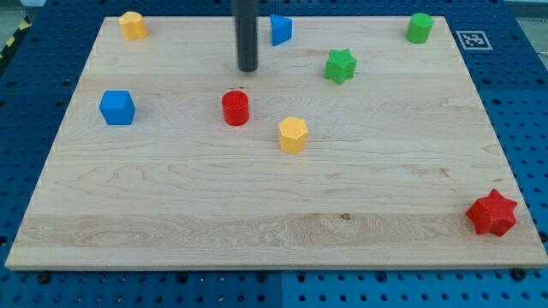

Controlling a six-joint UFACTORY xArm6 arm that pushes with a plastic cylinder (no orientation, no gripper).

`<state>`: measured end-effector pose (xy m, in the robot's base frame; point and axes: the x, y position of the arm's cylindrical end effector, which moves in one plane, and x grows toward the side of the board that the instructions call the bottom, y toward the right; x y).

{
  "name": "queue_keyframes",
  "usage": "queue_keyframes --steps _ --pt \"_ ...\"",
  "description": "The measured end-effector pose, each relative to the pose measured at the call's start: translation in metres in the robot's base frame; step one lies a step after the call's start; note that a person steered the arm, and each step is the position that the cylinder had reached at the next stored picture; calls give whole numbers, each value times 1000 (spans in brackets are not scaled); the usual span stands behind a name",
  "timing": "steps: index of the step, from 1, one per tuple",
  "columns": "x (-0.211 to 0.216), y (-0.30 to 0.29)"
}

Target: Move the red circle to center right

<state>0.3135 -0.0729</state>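
Standing behind the red plastic cylinder (235,108), my tip (248,69) touches nothing; no end effector state applies. The cylinder sits left of centre on the wooden desk (274,205). The rod's upper part is cut off at the view's top.

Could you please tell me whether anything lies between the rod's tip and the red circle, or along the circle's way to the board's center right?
Nothing separates my tip from the red cylinder block just in front of it. Toward the right, the yellow hexagonal block sits close beside and slightly below the path; it may get nudged.
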Motion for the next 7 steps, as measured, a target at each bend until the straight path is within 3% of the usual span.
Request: queue_keyframes --steps 2,4,7 --pt "17 -93" --pt "75 -55" --pt "96 -40"
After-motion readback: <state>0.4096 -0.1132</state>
